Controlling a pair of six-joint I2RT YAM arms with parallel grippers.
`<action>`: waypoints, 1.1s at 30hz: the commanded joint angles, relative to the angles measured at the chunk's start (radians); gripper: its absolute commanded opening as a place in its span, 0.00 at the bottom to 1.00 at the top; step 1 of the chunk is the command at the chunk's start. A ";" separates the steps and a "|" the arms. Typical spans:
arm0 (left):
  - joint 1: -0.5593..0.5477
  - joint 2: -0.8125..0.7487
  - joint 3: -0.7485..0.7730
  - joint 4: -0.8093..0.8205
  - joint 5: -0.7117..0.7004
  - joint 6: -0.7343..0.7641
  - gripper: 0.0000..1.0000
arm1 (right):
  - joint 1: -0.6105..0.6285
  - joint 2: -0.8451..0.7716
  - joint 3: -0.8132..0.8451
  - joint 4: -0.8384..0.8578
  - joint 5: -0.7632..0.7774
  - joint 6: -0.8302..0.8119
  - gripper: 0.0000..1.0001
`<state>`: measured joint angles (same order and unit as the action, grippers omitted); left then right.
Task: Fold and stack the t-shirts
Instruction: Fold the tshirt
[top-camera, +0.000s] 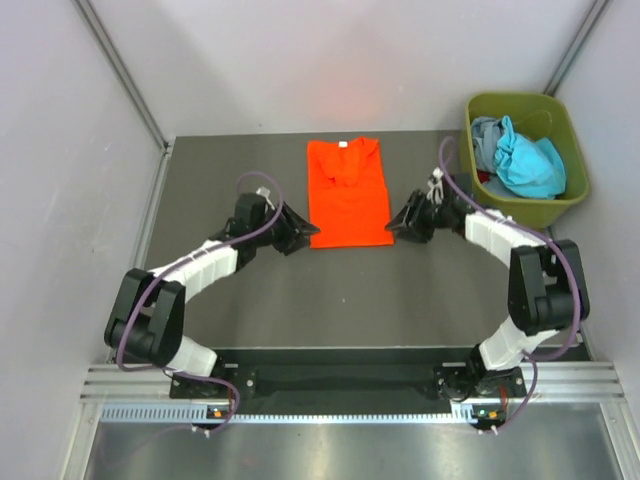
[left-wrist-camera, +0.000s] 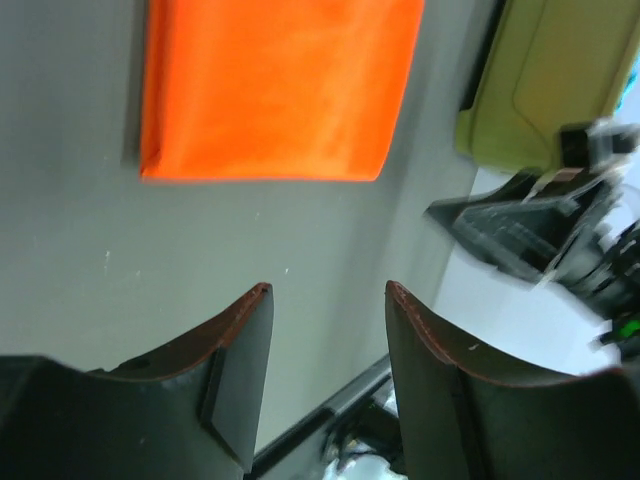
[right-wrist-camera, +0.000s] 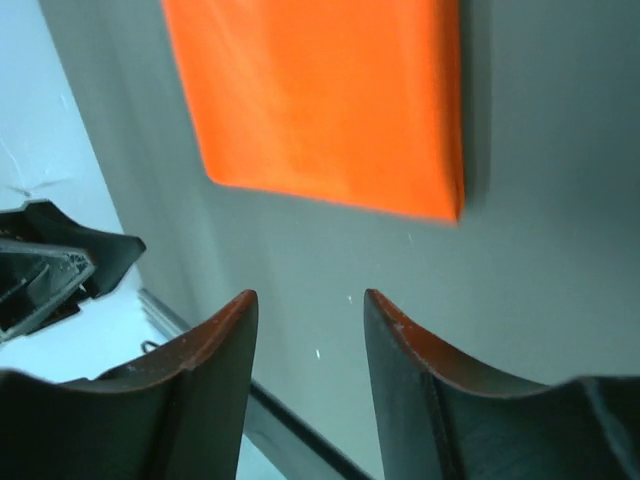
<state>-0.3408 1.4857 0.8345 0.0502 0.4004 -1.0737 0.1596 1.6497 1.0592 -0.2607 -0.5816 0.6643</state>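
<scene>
Where left claw (left-wrist-camera: 325, 290) gapes, orange t-shirt (left-wrist-camera: 270, 90) ahead

I log a plain bright orange t-shirt (top-camera: 348, 195), white neck label (top-camera: 343, 145); olive-green bin (top-camera: 530, 210); teal-blue shirt (top-camera: 530, 165), grey shirt (top-camera: 486, 140); dark grey table (top-camera: 250, 290).

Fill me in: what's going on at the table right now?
The orange t-shirt lies folded into a narrow strip, flat on the table. The left pincer and right pincer are open and empty near its near corners, neither touching it. The teal and grey shirts sit bunched in the olive bin at far right.
</scene>
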 joint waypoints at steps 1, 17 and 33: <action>-0.044 -0.041 -0.141 0.230 -0.162 -0.251 0.54 | 0.034 -0.109 -0.197 0.253 0.055 0.215 0.46; -0.121 0.140 -0.241 0.324 -0.497 -0.434 0.53 | 0.069 -0.137 -0.616 0.787 0.310 0.498 0.49; -0.132 0.208 -0.169 0.209 -0.502 -0.485 0.49 | 0.084 0.010 -0.608 0.890 0.347 0.678 0.45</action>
<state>-0.4660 1.6722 0.6327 0.3637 -0.0696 -1.5528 0.2272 1.6394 0.4465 0.6090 -0.2691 1.3048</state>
